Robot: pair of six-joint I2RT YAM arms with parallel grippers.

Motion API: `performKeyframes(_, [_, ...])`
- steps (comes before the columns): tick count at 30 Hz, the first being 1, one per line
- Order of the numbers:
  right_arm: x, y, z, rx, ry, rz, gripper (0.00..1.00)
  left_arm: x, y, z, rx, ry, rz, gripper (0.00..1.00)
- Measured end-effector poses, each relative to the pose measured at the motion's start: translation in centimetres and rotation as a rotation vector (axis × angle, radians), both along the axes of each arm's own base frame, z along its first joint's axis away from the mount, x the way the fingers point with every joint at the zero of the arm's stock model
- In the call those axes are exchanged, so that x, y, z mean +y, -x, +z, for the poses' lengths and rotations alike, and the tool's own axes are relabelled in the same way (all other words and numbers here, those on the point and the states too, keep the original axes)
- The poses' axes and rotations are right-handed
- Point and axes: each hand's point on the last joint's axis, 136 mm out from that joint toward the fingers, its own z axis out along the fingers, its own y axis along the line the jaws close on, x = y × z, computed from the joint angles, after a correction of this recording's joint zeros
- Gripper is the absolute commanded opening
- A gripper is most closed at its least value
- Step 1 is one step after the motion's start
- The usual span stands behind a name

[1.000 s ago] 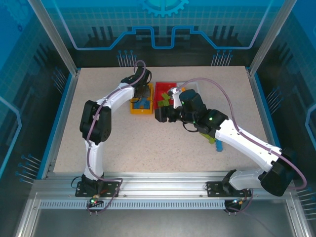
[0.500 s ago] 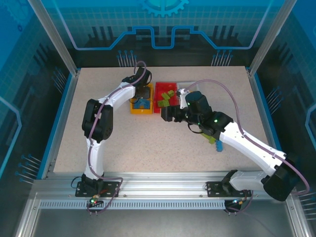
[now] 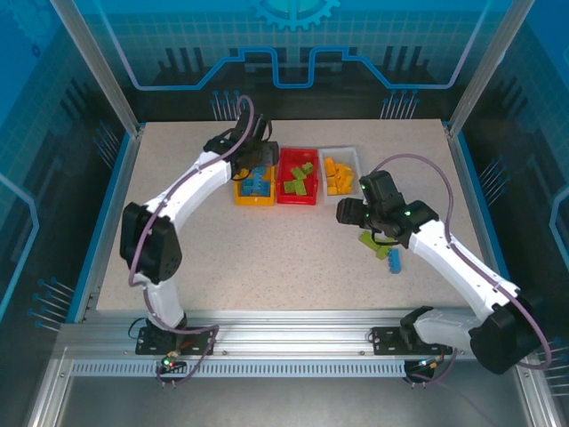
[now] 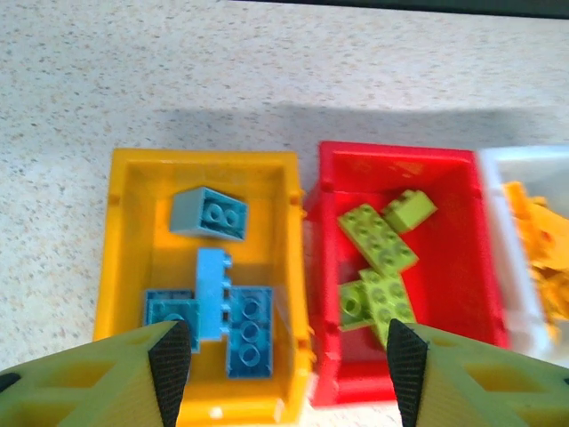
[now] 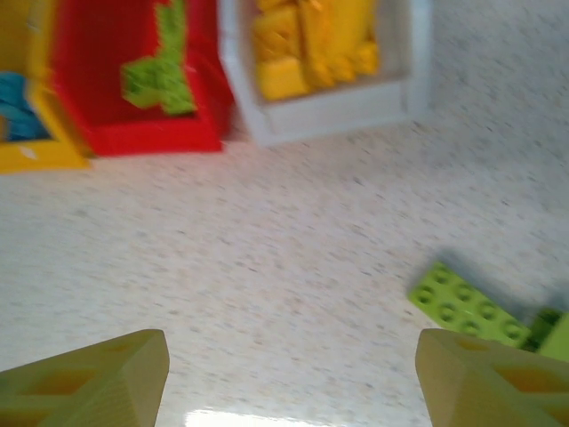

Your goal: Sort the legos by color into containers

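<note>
Right gripper (image 5: 292, 342): fingers apart, nothing between them, hanging over bare tabletop (image 5: 267, 249). The loose lime brick (image 5: 464, 306) lies flat on the tabletop, just ahead of this gripper and off to its right-finger side. Its long axis runs diagonally across the gripper's line, so a wrist turn is probably needed to close across the short sides. A second green piece sits just past it at the frame edge; it is cut off and blurry, possibly another lime brick. In the top view a blue brick (image 3: 395, 261) lies beside these, on the side toward the arm's base.

The right arm is clearly the nearer one. Left gripper (image 4: 280, 351): also parted and empty, high over the yellow bin (image 4: 124, 267), well apart from the loose pieces.

The bins stand in a row, touching or nearly so, beyond the right gripper and to its left-finger side.
- The yellow bin holds blue bricks (image 4: 244, 329), about four.
- The red bin (image 4: 462, 267) holds lime bricks (image 4: 378, 240).
- The white bin (image 4: 498, 165) holds orange-yellow bricks (image 4: 538, 240).

No mixed colours are visible. Judgement: sorting is mostly done, and the next pick is the lime brick, bound for the red bin.
</note>
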Motion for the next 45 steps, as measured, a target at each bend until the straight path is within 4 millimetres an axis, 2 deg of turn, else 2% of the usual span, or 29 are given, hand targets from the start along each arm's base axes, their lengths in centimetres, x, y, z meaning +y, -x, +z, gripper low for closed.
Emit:
performKeyframes(4, [-1.6, 0.8, -4.2, 0.15, 0.154, 0.013, 0.78, -4.2, 5.1, 1.4, -0.03, 0.091, -0.121, 0.64])
performKeyframes(6, [-2.3, 1.4, -6.3, 0.232, 0.23, 0.03, 0.78, -7.0, 9.0, 1.1, -0.023, 0.155, -0.205, 0.64])
performKeyframes(9, [-3.0, 1.9, -8.5, 0.319, 0.313, 0.056, 0.8, -9.7, 14.3, -0.7, 0.025, 0.23, -0.293, 0.63])
performKeyframes(12, [-3.6, 1.9, -9.6, 0.373, 0.384, 0.08, 0.8, -10.7, 17.7, -2.9, 0.081, 0.258, -0.318, 0.63])
performKeyframes(15, [-4.0, 1.3, -10.6, 0.405, 0.442, 0.097, 0.8, -11.4, 19.8, -4.1, 0.122, 0.275, -0.327, 0.63])
performKeyframes(18, [-4.7, 0.8, -11.7, 0.438, 0.487, 0.1, 0.79, -12.0, 20.8, -4.0, 0.127, 0.298, -0.336, 0.63])
performKeyframes(23, [-6.1, 0.2, -13.5, 0.494, 0.532, 0.097, 0.75, -12.5, 21.2, -3.3, 0.117, 0.326, -0.341, 0.63])
performKeyframes(24, [-6.2, -0.1, -13.8, 0.497, 0.533, 0.097, 0.71, -12.6, 21.2, -3.3, 0.116, 0.327, -0.341, 0.63])
performKeyframes(26, [-6.4, -0.4, -14.1, 0.501, 0.525, 0.099, 0.69, -12.6, 21.2, -3.2, 0.115, 0.328, -0.343, 0.63])
performKeyframes(27, [-6.4, -0.6, -14.2, 0.5, 0.517, 0.101, 0.65, -12.7, 21.3, -3.1, 0.114, 0.329, -0.345, 0.63])
performKeyframes(42, [-5.0, -0.5, -14.6, 0.525, 0.351, 0.123, 0.27, -13.0, 21.2, -2.8, 0.1, 0.335, -0.348, 0.62])
performKeyframes(45, [-4.5, -0.4, -14.3, 0.512, 0.342, 0.128, 0.24, -12.9, 21.2, -2.8, 0.095, 0.33, -0.343, 0.62])
